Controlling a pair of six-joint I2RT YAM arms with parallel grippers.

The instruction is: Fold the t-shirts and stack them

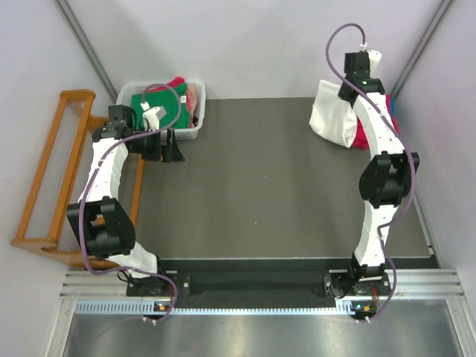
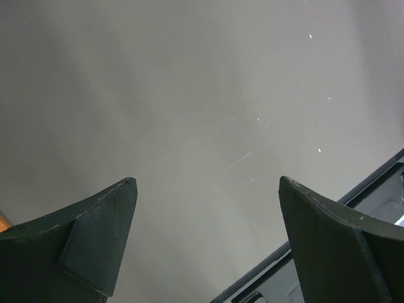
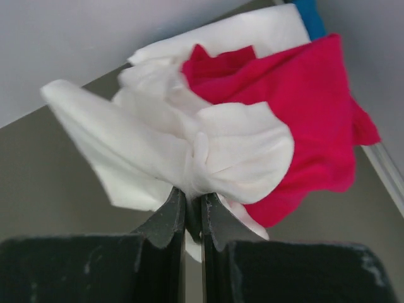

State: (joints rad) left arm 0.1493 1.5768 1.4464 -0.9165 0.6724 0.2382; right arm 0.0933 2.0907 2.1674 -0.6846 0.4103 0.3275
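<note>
Your right fingers (image 3: 167, 221) are pinched tight on a bunched fold of the white t-shirt (image 3: 240, 151), with almost no gap between them. In the top view this shirt hangs at the upper right of the frame (image 1: 332, 111), draped down from the raised arm. A crimson t-shirt (image 3: 315, 107) sits just behind the white one. You cannot tell from these views whether it is caught up in the lift or simply lies behind it, so watch that it does not drag along.

Your left fingers (image 2: 95, 233) stand wide apart and hold nothing, with only bare counter (image 2: 202, 95) below them. In the top view they hover at the upper left beside the white slatted basket (image 1: 195, 130), probably ready to fetch the next shirt. A green t-shirt (image 1: 169, 111) and a red t-shirt (image 1: 186, 88) wait in that basket. The stack at the upper right of the frame is where you would likely lay the white shirt. Some shirts already lie folded and stacked there, so the job is under way.
</note>
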